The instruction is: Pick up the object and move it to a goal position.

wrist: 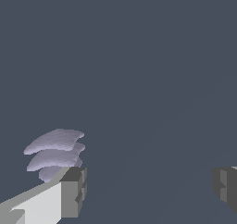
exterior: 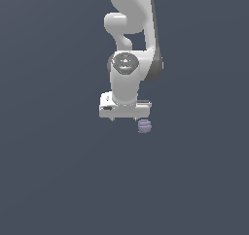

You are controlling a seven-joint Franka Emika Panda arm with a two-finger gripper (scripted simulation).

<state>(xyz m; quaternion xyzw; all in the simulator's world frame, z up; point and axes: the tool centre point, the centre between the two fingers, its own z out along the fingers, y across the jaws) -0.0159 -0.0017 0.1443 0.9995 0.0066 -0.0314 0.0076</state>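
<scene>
The object (exterior: 144, 126) is a small pale lavender lump with ridges, lying on the dark grey floor. In the exterior view it sits just below the white gripper (exterior: 125, 116), toward the exterior view's right end of the hand. In the wrist view the object (wrist: 55, 152) shows as stacked ridged lobes, partly hidden behind one finger (wrist: 72, 192). It lies by that finger and outside the gap, not between the fingers. The other finger (wrist: 226, 187) is far across. The gripper (wrist: 148, 190) is open and empty.
The white arm (exterior: 130, 30) reaches down from the top of the exterior view. Plain dark grey floor (exterior: 58, 180) surrounds the gripper and the object. No other objects or goal marker show.
</scene>
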